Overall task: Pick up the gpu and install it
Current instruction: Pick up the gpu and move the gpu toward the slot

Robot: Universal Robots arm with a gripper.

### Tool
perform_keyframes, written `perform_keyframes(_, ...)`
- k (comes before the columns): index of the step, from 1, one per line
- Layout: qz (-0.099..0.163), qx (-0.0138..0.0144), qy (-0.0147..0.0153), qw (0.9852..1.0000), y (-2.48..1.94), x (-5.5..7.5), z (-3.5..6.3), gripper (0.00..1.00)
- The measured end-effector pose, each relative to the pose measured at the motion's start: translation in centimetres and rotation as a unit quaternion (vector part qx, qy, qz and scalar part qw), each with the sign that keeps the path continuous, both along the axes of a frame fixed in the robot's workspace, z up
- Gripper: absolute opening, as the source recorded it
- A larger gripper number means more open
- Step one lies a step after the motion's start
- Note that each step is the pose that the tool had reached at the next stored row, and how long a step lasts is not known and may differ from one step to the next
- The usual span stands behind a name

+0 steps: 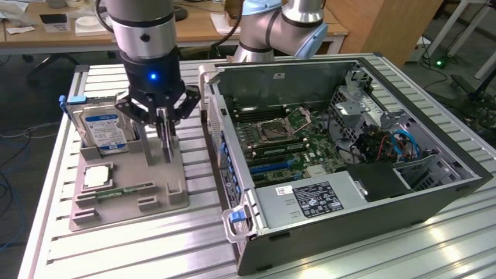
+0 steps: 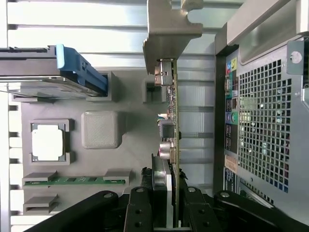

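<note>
hand (image 2: pixel 166 195) clamping upright gpu (image 2: pixel 172 96), hard drive (image 1: pixel 104 131) beside, case (image 1: pixel 333 232) near

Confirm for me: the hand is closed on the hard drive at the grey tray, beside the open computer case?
Not the hard drive. The hand is closed on the gpu, the thin card, at the grey tray, beside the open computer case; the wrist view shows it.
</note>
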State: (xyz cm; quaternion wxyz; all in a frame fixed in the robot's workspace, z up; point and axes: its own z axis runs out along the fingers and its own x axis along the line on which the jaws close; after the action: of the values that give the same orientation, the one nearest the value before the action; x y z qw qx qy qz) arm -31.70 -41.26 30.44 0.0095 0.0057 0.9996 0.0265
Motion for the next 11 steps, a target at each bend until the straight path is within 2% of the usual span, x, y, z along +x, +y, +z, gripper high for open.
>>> perform_keyframes(5, 0.0, 0.0004, 0.0, 1.0, 0.0, 0.0, 1.4, 0.28)
perform_keyframes(11, 0.0, 0.0007, 0.0, 1.0, 0.0, 0.0, 3.91, 0.28)
